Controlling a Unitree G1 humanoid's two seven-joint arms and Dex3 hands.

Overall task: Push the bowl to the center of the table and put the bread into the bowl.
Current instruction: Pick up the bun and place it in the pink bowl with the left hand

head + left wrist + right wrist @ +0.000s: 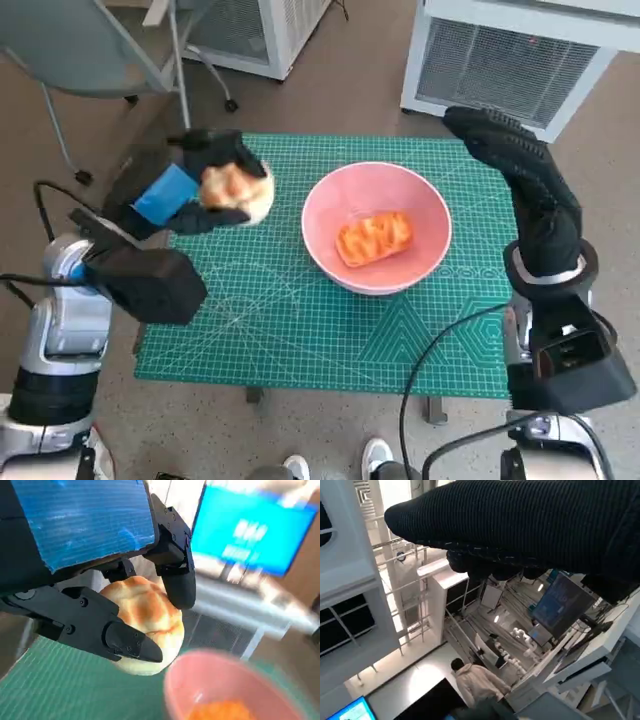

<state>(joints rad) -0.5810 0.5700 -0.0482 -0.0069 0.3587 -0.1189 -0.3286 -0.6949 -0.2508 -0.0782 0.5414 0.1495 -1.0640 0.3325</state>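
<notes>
Your left hand (200, 190) pinches the bread roll (238, 192) above the surface (260, 330), left of the pink bowl (376, 227), ready to drop it in.

Glossy smooth pink bowl (376, 226), matt gridded green mat (290, 320), knitted black right hand (520, 170), crusty bread (237, 190)

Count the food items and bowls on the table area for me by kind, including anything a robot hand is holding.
Round pale bread bun, held by the left robot hand: 1
Orange ridged bread piece, lying in the bowl: 1
Pink bowl: 1
Total: 3
</notes>
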